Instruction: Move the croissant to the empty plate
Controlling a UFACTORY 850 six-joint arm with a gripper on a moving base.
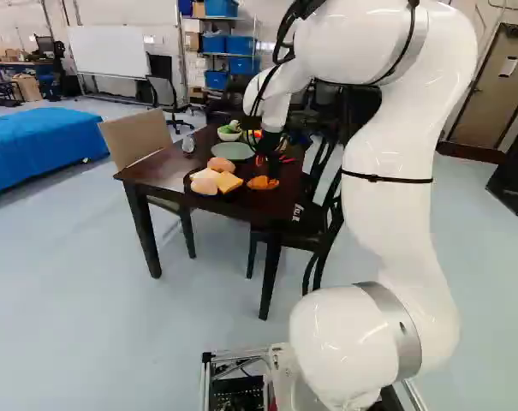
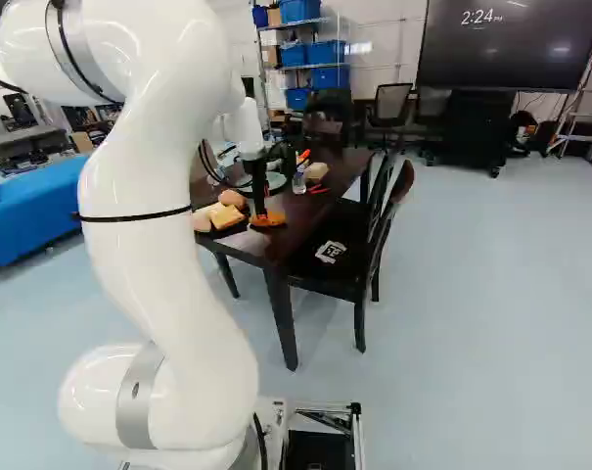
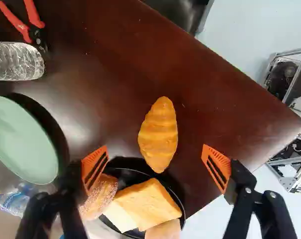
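Gripper (image 2: 260,206) wide open, orange pads (image 3: 218,158) well apart, croissant (image 3: 158,134) on dark table (image 3: 95,74) ahead, green plate (image 3: 23,142) nearby

Around the dark tabletop (image 1: 150,167) we see pale blue floor (image 2: 491,313), a tan chair (image 1: 135,137) and black chairs (image 2: 349,276) by its edges. Elsewhere we have low blue furniture (image 1: 36,141), a whiteboard (image 1: 111,51), shelved blue bins (image 2: 327,53), a dark screen (image 2: 511,49) and white walls (image 2: 386,34).
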